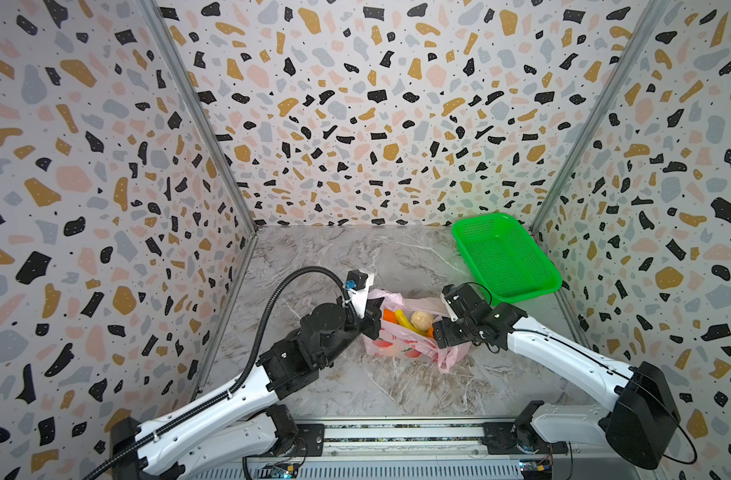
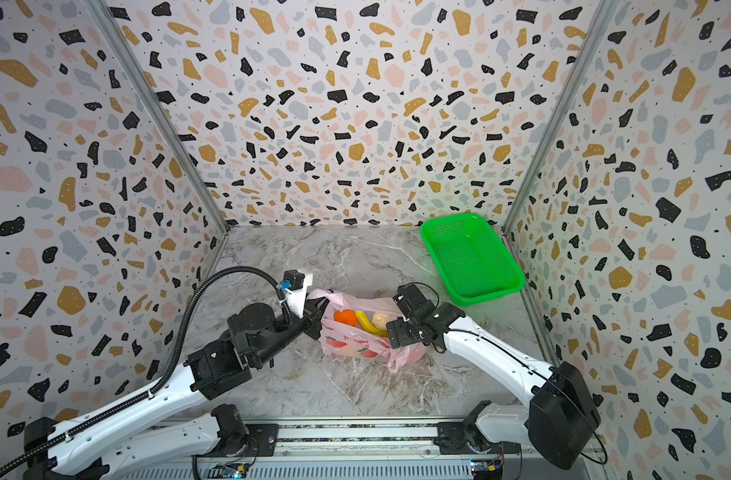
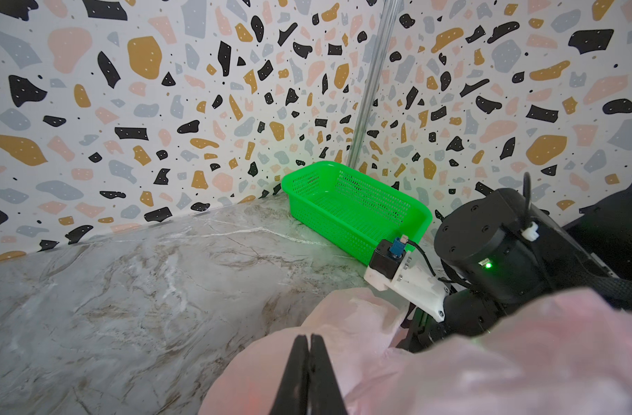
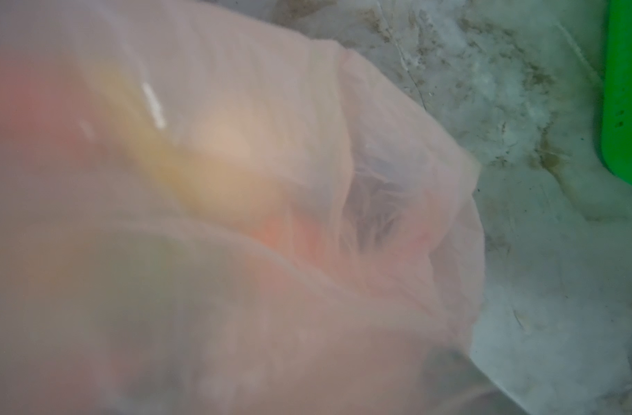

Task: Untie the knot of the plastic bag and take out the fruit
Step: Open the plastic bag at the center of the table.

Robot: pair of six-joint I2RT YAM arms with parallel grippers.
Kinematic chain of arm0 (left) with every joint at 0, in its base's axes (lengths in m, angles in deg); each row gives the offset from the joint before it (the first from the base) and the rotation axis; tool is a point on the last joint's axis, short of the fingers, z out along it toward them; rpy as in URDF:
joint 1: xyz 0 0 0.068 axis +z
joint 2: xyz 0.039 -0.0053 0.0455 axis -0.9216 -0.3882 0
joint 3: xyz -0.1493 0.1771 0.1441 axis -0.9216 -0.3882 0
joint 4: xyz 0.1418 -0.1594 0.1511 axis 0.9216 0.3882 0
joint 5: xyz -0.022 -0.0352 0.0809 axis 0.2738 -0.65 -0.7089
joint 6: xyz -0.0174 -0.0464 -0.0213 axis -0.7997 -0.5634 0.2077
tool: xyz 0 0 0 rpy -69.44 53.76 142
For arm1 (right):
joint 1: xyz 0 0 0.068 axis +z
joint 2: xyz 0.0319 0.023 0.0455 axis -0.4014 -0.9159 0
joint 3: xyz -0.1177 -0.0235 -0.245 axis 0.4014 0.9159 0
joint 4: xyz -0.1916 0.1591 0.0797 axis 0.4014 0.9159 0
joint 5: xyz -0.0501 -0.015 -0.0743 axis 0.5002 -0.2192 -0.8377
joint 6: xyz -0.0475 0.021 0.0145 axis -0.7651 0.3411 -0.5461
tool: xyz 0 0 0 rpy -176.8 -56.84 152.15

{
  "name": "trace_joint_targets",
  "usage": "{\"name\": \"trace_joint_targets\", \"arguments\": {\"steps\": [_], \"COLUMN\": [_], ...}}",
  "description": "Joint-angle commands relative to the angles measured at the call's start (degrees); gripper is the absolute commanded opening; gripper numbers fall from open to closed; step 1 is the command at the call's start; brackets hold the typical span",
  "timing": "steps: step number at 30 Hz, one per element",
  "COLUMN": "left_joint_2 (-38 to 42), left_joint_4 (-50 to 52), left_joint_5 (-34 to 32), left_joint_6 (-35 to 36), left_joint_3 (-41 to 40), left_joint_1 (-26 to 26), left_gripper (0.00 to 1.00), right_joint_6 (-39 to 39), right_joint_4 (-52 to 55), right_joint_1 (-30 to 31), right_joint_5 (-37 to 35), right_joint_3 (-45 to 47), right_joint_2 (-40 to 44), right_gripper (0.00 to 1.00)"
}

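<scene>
top views: the pink plastic bag [image 1: 401, 345] sat on the marble table [image 1: 334, 257], well short of the green basket [image 1: 506, 257], between the two arms. its mouth stood open; no knot could be made out. inside showed an orange fruit [image 2: 344, 316], a yellow banana [image 2: 366, 321] and a cream bumpy fruit [image 1: 421, 320]. the left gripper [image 1: 374, 322] was at the bag edge farthest from the basket. the right gripper [image 1: 440, 332] was at the basket-side edge; its jaws were hidden from above.

left wrist view: the left gripper [image 3: 308, 373] was pinched tight on the pink film, fingers [image 3: 293, 373] together with plastic bunched round them. the basket [image 3: 357, 212] looked empty.

right wrist view: blurred; the bag [image 4: 307, 215] filled most of the frame, fruit only as colour smears through the film. no fingers visible, so the right gripper's state could not be told, nor whether it held plastic.

handling judgement: the film looked thin, crinkly, limp and slippery; it would collapse over the fruit if the rim were let go, so hold the rim edge. the fruit looked light, rigid and smooth; round ones may roll or squirt from the jaws. take the cream bumpy one or the banana mid-body, from above.
</scene>
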Motion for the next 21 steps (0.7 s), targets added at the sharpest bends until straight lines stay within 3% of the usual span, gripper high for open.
{"name": "trace_joint_targets", "arguments": {"steps": [1, 7, 12, 17, 21], "left_joint_2": [1.72, 4.68, 9.18, 11.98, 12.79], "left_joint_4": [-2.81, -4.74, -5.12, -3.21, -4.13], "left_joint_5": [-0.75, 1.67, 1.29, -0.65, -0.64], "left_joint_6": [-1.04, -3.79, -5.71, -6.06, -6.23], "left_joint_3": [-2.16, -7.97, -11.48, -12.12, -12.88], "left_joint_1": [0.00, -0.73, -1.52, -2.02, -2.33], "left_gripper": [0.00, 0.00, 0.00, 0.00, 0.00], "right_joint_6": [-0.79, -1.80, -1.62, 0.01, 2.60], "right_joint_4": [6.38, 11.27, 13.05, 12.26, 8.02], "right_joint_1": [-0.68, 1.48, 5.48, 8.77, 10.18], "right_joint_5": [-0.17, 12.75, 15.85, 19.91, 18.39], "right_joint_3": [-3.76, -14.50, -19.93, -21.90, -16.85], "right_joint_2": [1.84, 3.19, 1.35, 0.24, 1.49], "right_gripper": [0.93, 0.95, 0.92, 0.65, 0.58]}}
